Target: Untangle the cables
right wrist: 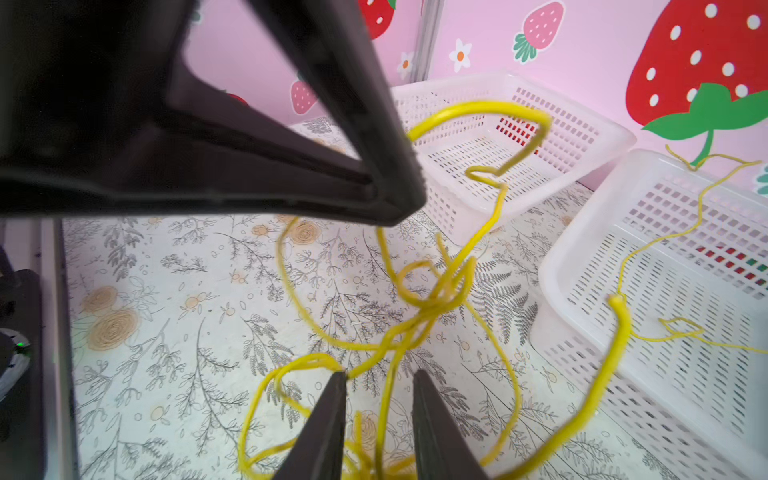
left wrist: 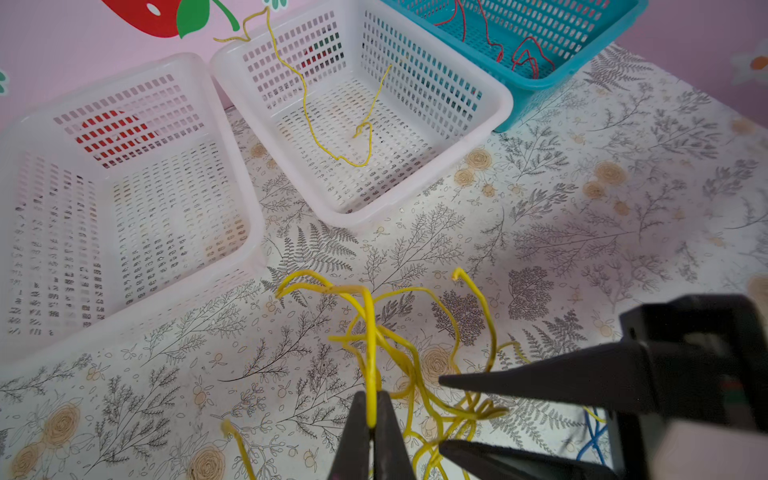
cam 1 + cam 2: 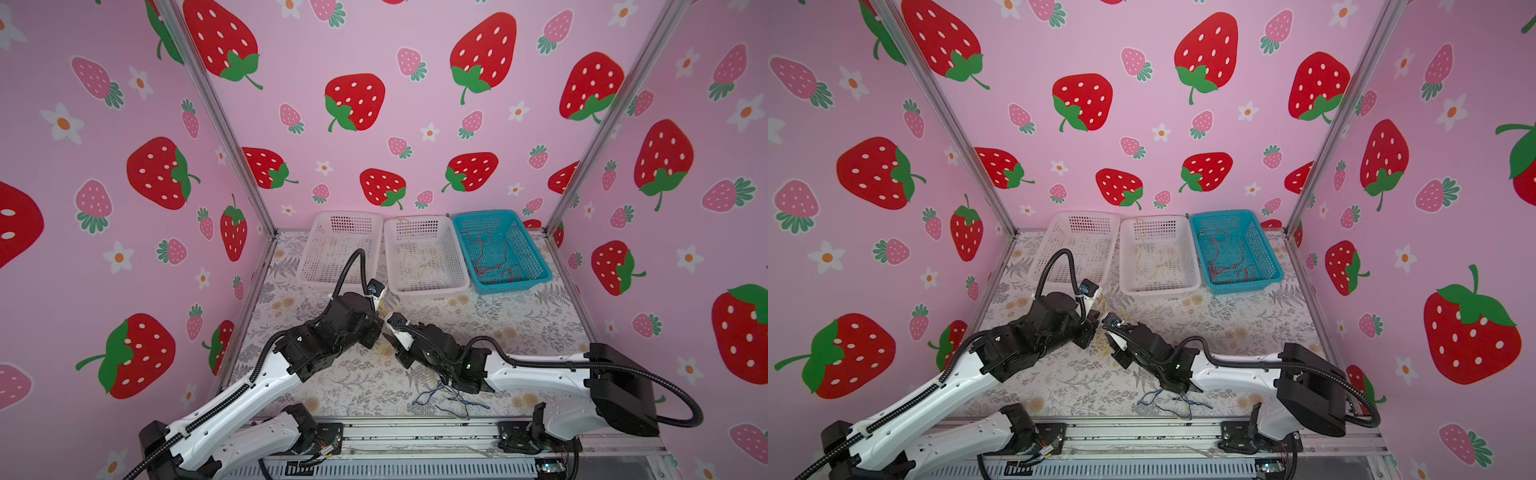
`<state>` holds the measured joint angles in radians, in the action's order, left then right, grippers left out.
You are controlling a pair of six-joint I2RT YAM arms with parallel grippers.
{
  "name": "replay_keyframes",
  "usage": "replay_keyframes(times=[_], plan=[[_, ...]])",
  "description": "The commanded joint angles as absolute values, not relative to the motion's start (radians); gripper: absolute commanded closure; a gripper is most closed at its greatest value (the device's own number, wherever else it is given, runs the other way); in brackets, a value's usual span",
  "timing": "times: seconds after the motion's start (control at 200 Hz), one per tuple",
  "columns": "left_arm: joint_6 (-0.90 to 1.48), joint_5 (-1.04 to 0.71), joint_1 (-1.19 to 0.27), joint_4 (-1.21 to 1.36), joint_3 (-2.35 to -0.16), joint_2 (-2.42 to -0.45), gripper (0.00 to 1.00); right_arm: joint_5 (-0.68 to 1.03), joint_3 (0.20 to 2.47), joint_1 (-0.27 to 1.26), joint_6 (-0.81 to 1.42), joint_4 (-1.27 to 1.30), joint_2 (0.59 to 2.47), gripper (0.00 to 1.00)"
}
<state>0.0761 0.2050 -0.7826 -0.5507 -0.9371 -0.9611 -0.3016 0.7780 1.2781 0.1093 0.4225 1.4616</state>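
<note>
Pinching one strand of the yellow tangle (image 2: 399, 361), the left gripper (image 2: 371, 419) has its jaws fully closed on it, strand running up from betw. the tips. Judged purpose: anchor that strand & lift it off the table (image 3: 519, 328) so the knot hangs w/ some slack.

Right gripper (image 1: 379, 407) faces it tip to tip; jaws narrowly apart, gripping nothing yet. Right wrist view shows a strand passing through the gap and loops on both sides. Looks like it's lining up on a 2nd strand so the two arms can pull in opposite dirs. Risk: closing on 2 strands at once, which would tighten the knot, not free it.

Both top views put the tangle near the table's middle, just in front of the gap betw. the two white baskets.

Sorting seems to be by colour:
- mid white basket (image 3: 432, 291), back edge: one yellow cable (image 2: 307, 112), one end draped over its back rim.
- teal basket (image 3: 515, 286), back right corner: red cables (image 3: 498, 272).
- left white basket (image 3: 349, 214), back edge: looks empty, presumably for blue.
- blue cables (image 3: 446, 401): loose heap near front edge, just beside the right arm, a bit of yellow mixed in.

So yellow is partly done, blue not started.

Surface: flat, pale covering printed w/ grey ferns & tan flowers; thin yellow wire reads poorly against it. Room: pink walls (image 3: 374, 41) w/ strawberry & flower print on 3 sides, metal posts in the back corners.
</note>
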Motion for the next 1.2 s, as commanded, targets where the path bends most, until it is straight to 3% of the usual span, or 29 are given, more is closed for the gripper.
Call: replay_keyframes(times=[0.0,0.06,0.295,0.95,1.196], plan=[[0.07,0.181,-0.784,-0.544,-0.956,-0.946,1.0,-0.321,0.787,1.256,0.113,0.434,1.46,0.7],[0.07,0.174,-0.785,-0.541,-0.954,-0.945,1.0,-0.293,0.779,1.238,0.12,0.446,1.46,0.73],[0.065,0.193,-0.785,-0.54,-0.95,-0.925,1.0,-0.261,0.766,1.212,0.138,0.446,1.459,1.0],[0.094,0.353,-0.745,-0.52,-0.926,-0.821,1.0,-0.144,0.521,1.095,0.219,0.487,1.252,1.0],[0.094,0.202,-0.739,-0.496,-0.924,-0.826,1.0,0.0,0.484,1.092,0.203,0.538,1.216,0.69]])
